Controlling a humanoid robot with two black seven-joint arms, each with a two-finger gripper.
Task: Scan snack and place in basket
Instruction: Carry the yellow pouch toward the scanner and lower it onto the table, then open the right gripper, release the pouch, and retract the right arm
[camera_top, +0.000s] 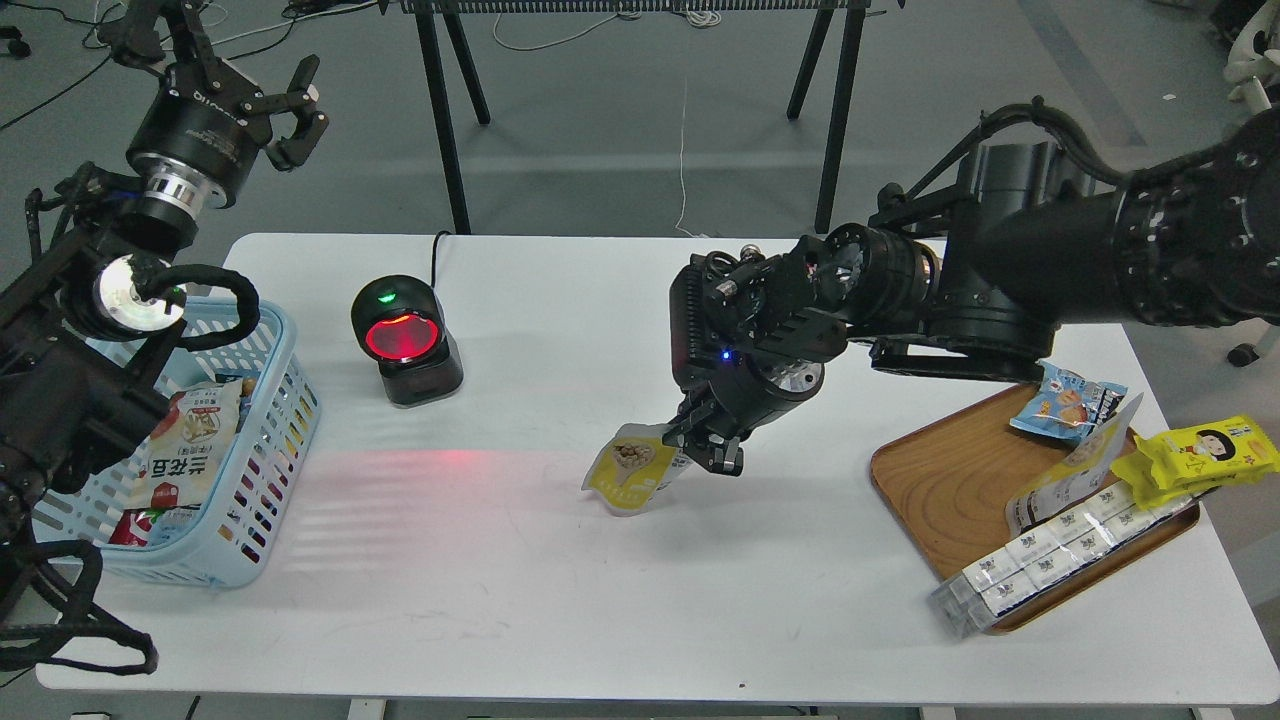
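Note:
The snack (630, 470) is a small pouch with a yellow front showing round tan nuts. My right gripper (700, 445) is shut on its upper end and holds it tilted just above the middle of the white table (520, 590). The light blue slotted basket (270, 440) stands at the left edge of the table and holds several packets. My left gripper (295, 110) is raised above and behind the basket, open and empty.
A black scanner (405, 340) with a glowing red window stands to the right of the basket and casts red light on the table. A brown wooden tray (950, 490) at the right holds a blue biscuit packet (1065, 400), a yellow cartoon-face packet (1200, 455) and silver-white packs (1050, 560).

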